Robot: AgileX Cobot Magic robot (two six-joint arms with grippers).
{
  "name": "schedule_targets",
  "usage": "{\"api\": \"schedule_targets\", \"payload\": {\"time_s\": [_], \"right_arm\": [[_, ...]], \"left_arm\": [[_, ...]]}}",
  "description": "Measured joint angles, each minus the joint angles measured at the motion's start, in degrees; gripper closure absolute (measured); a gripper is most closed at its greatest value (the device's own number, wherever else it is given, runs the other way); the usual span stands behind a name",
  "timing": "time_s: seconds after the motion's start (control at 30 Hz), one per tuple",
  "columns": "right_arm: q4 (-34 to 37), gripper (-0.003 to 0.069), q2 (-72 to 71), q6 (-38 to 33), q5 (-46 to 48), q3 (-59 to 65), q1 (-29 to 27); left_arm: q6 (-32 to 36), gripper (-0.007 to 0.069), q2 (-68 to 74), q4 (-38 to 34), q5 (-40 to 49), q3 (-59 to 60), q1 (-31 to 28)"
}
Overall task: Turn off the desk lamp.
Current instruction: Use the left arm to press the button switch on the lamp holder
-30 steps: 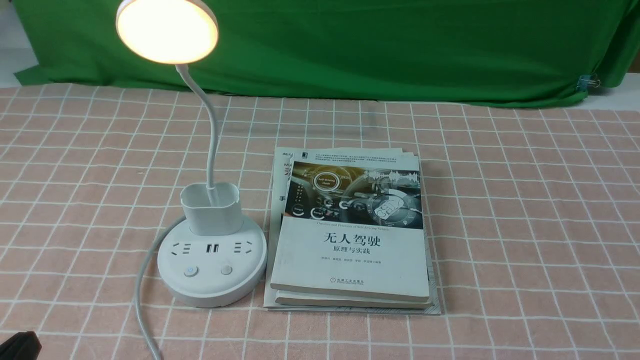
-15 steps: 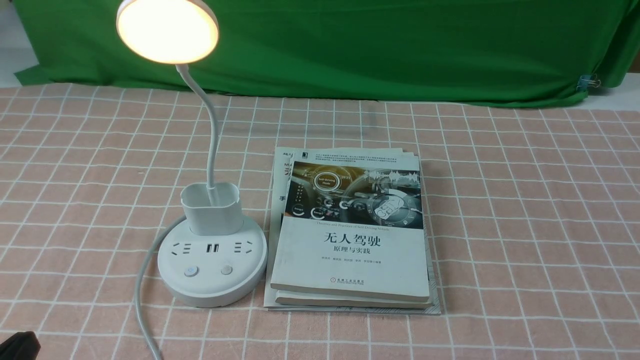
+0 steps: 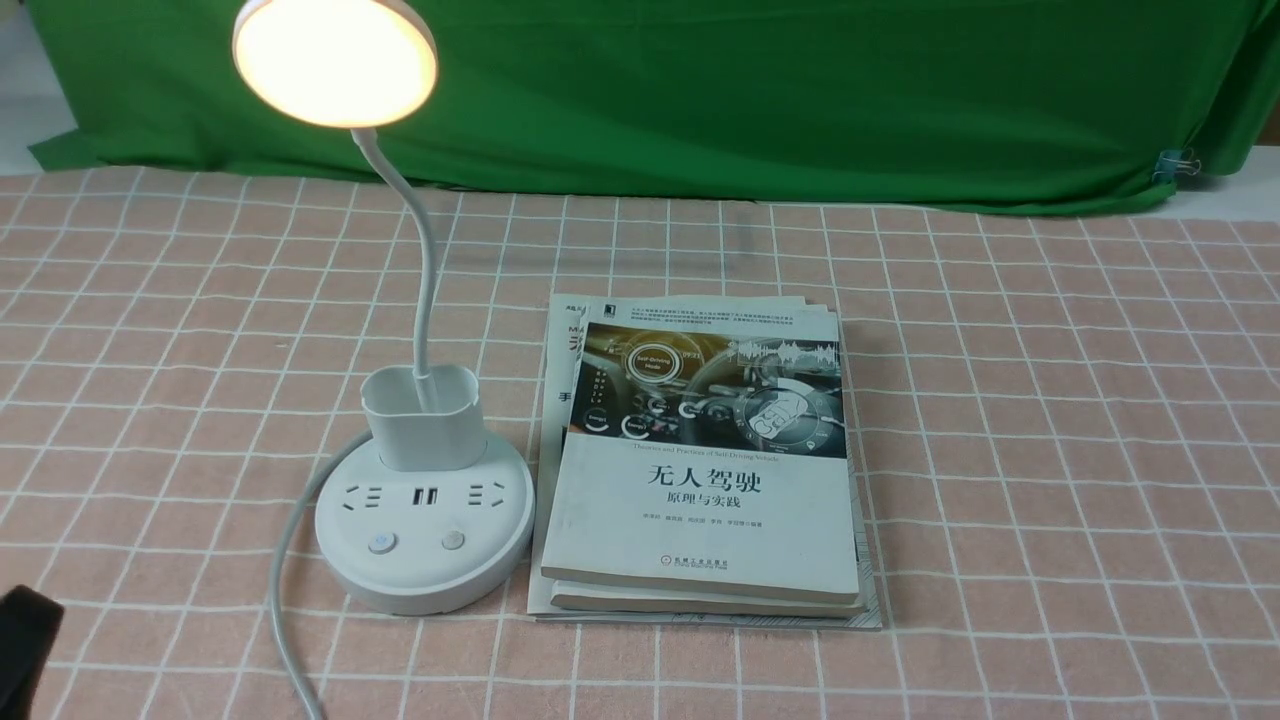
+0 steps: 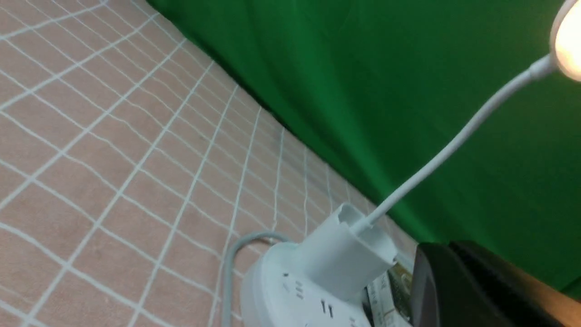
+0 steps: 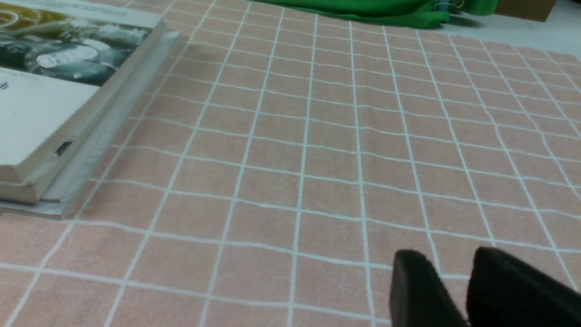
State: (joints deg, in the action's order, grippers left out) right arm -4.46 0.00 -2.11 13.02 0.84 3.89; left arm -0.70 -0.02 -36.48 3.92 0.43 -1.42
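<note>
The desk lamp stands left of centre, white, with its round base (image 3: 425,540) on the cloth. Its disc head (image 3: 335,62) glows warm. A thin neck (image 3: 425,270) rises from the cup holder (image 3: 422,417). Two buttons (image 3: 381,543) sit on the front of the base, below the sockets. My left gripper (image 3: 25,640) shows as a black tip at the lower left corner, apart from the base. In the left wrist view the left gripper (image 4: 442,247) has its fingers together and empty, near the holder (image 4: 345,259). My right gripper (image 5: 447,259) hangs over bare cloth with a narrow gap, empty.
A stack of books (image 3: 705,470) lies right beside the lamp base, also in the right wrist view (image 5: 54,100). The lamp's white cable (image 3: 285,560) curves off the base toward the front edge. A green backdrop (image 3: 750,100) closes the far side of the pink checked cloth (image 3: 1050,450).
The black tip of my left gripper has risen higher into the front view's lower left corner. The lamp stays lit and nothing else has moved.
</note>
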Motion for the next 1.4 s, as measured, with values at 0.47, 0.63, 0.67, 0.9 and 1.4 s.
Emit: {"api": "schedule_targets", "payload": {"time_s": [0.47, 0.63, 0.67, 0.9, 1.4], "right_arm": [[0.00, 0.0419, 0.00, 0.00, 0.00, 0.00, 0.00], [0.00, 0.0419, 0.00, 0.00, 0.00, 0.00, 0.00], [0.00, 0.0419, 0.00, 0.00, 0.00, 0.00, 0.00], [0.00, 0.0419, 0.00, 0.00, 0.00, 0.00, 0.00], [0.00, 0.0419, 0.00, 0.00, 0.00, 0.00, 0.00]], "left_arm": [[0.25, 0.0624, 11.63, 8.41, 16.51, -15.99, 0.00], [5.52, 0.0624, 29.98, 15.99, 37.50, -30.47, 0.00], [7.82, 0.0624, 35.16, 16.82, 41.38, -33.48, 0.00], [10.30, 0.0624, 59.38, 17.67, 47.17, -43.59, 6.88], [2.75, 0.0624, 90.73, 27.86, 47.94, -61.97, 26.48]]}}
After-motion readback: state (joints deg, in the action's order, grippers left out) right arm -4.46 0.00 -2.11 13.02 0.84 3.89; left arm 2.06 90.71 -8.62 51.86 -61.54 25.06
